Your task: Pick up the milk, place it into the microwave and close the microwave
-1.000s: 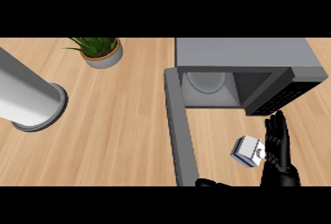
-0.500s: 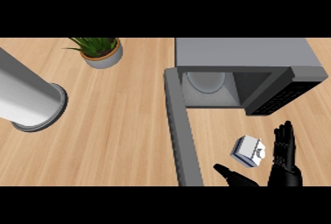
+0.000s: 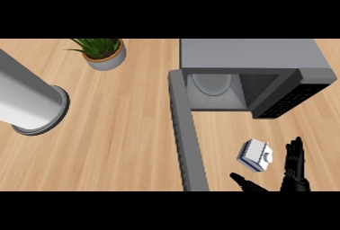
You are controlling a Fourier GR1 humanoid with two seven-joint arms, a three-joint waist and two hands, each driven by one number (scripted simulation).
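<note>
Milk (image 3: 256,155) lies on the wooden counter (image 3: 126,134) in front of the open microwave (image 3: 256,74), right of its swung-out door (image 3: 186,134) — the right hand (image 3: 292,168) beside it, fingers (image 3: 296,148) straight and close together, thumb apart, holding nothing and not touching the carton.

Grey microwave (image 3: 256,54), white-and-blue milk (image 3: 256,155), black right hand (image 3: 293,168), light woodgrain counter (image 3: 113,134), green plant (image 3: 101,46)
</note>
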